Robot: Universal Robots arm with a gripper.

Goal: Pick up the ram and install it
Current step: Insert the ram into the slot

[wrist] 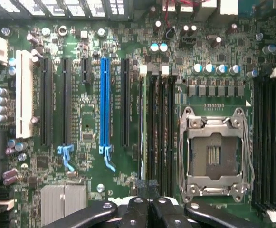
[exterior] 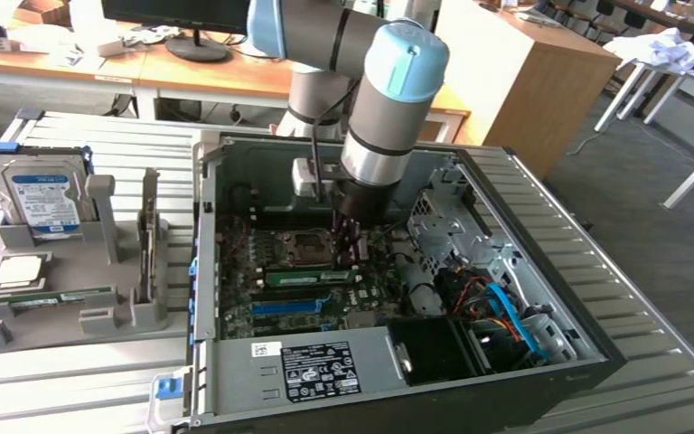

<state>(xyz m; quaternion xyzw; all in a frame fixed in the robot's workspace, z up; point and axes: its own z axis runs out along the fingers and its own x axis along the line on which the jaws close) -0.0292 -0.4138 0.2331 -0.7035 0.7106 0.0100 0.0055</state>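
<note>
Exterior view: the ram [exterior: 308, 275] is inside the open PC case [exterior: 564, 298]. It stands on edge in a motherboard slot, just beside the CPU socket [exterior: 304, 244] on the side toward the blue slot [exterior: 289, 307]. It's level along its length and looks seated, but I can't tell if the latches are closed.

The hand [exterior: 350, 221] is down inside the case, over the socket area and near the ram's end on the exterior view's right. Can't tell from here whether it touches the ram.

Wrist view: the hand [wrist: 148, 187] has its fingers pressed together with nothing visible pinched between them. The tips sit over the end of the black memory slots [wrist: 159, 123]. The CPU socket [wrist: 216, 154], empty with its metal frame down, is just beside those slots. The long blue slot [wrist: 104, 102] is on their other side, with a white slot [wrist: 23, 92] further out.

Outside the case, at the exterior view's left, a grey holder [exterior: 70, 321] sits on the slatted table [exterior: 649, 362]. It carries an upright hard drive [exterior: 46, 199], a square chip [exterior: 19, 271] and a green strip [exterior: 64, 297] standing on edge. That strip looks like another ram stick.

The power supply [exterior: 321, 369], with its label facing up, takes the near corner of the case.
</note>
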